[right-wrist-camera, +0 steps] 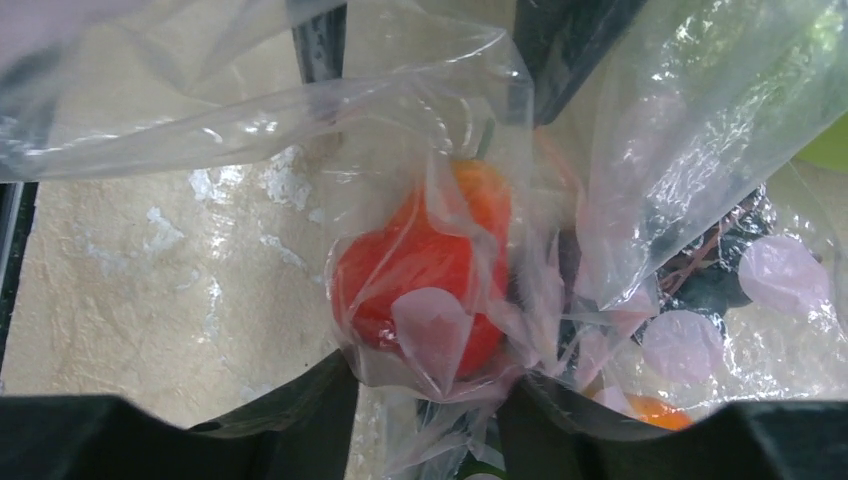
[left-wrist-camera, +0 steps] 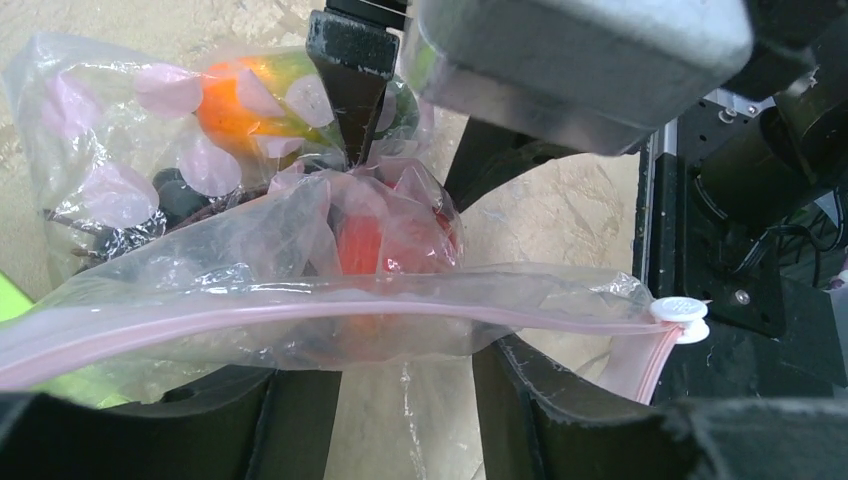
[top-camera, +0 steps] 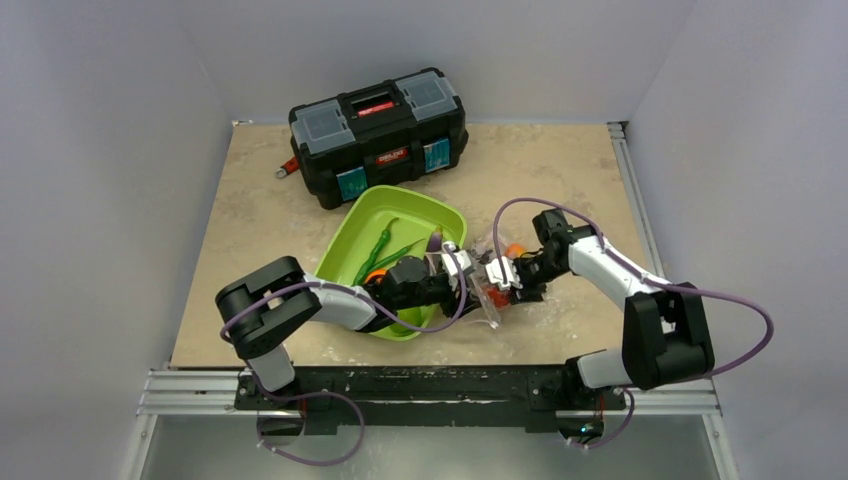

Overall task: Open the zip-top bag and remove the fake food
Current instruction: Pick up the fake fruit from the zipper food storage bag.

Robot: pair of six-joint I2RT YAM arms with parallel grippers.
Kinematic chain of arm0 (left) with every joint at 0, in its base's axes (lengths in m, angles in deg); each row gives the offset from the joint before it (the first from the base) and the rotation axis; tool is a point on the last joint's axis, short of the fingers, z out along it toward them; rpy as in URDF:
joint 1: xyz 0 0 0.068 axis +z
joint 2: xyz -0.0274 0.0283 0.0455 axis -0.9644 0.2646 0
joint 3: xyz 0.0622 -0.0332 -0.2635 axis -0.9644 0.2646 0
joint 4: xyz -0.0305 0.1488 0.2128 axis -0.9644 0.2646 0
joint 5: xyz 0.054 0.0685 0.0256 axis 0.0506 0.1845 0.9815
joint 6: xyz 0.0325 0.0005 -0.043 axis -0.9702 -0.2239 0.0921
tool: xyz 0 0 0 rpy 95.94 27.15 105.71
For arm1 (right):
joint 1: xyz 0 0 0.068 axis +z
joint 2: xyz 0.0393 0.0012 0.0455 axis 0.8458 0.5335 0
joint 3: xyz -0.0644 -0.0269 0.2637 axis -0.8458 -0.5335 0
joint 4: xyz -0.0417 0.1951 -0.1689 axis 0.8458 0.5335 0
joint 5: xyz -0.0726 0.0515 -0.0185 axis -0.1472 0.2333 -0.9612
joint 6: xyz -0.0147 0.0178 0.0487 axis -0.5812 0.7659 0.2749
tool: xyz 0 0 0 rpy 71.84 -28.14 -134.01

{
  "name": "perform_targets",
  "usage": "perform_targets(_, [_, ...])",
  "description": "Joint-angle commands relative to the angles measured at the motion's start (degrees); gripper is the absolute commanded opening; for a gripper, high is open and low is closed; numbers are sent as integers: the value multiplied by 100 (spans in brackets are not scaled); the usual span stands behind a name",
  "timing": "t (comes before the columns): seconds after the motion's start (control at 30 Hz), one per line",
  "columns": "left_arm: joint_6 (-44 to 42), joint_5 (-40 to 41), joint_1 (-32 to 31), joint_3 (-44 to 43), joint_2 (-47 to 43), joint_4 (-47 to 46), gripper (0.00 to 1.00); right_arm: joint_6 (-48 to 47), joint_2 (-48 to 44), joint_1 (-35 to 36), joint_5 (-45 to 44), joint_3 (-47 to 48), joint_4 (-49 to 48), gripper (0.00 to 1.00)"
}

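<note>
Top view. Black toolbox (top-camera: 378, 135) at upper centre of the table (top-camera: 560, 170). Green tray (top-camera: 420, 215) just below it, holding pods (top-camera: 385, 240), with an eggplant (top-camera: 435, 240) at the right rim. Left gripper (top-camera: 462, 275) reaching across the tray from lower left. Right gripper (top-camera: 505, 272) coming in from the right. Bag (top-camera: 488, 295) bunched between the two, just right of the tray, over bare table.

Left wrist view. Pink zip strip (left-wrist-camera: 300, 318) running across mid-frame, white slider (left-wrist-camera: 680, 318) at its right end. Own fingers (left-wrist-camera: 300, 430) at the bottom edge, part open, strip and film draped across them, nothing seen pinched. Red pepper inside the bag at centre; mango (left-wrist-camera: 240, 95) upper left; berries (left-wrist-camera: 178, 195) at left. One right-gripper finger (left-wrist-camera: 350, 70) pointing down onto the film from the top edge.

Right wrist view. Own fingers (right-wrist-camera: 300, 430) at the bottom edge, one on each side of the pepper bulge, touching the film and clamping it through the plastic. Berries at right, a bit of orange (right-wrist-camera: 650, 410) lower right, both inside the bag. Left-gripper fingers dark at the top edge, well apart, film between them.
</note>
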Motion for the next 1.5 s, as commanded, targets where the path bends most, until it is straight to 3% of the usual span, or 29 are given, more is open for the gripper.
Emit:
perform_targets(0.0, [201,-132,6,-204,57,16,44,95,107,160,-156,-38,-271,42])
perform_targets(0.17, [305,-133,69,-182,-37,159,21,130,154,162,-187,-42,-314,23])
perform_targets(0.23, [350,-161,111,-127,-54,117,20,133,82,157,-129,-66,-354,19])
perform_targets(0.4, [267,-268,189,-185,-34,199,25,-98,-51,161,14,-118,-320,12])
perform_targets(0.67, [-652,-576,168,-330,66,392,37,-570,-303,171,321,-215,-201,7])
perform_targets(1.0, [-1883,-825,120,-1043,200,2107,38,-957,-534,171,185,-412,-139,5])
perform_targets(1.47, [-2597,-1218,146,-1128,-138,2662,42,-1454,-1061,171,-172,-721,250,5])
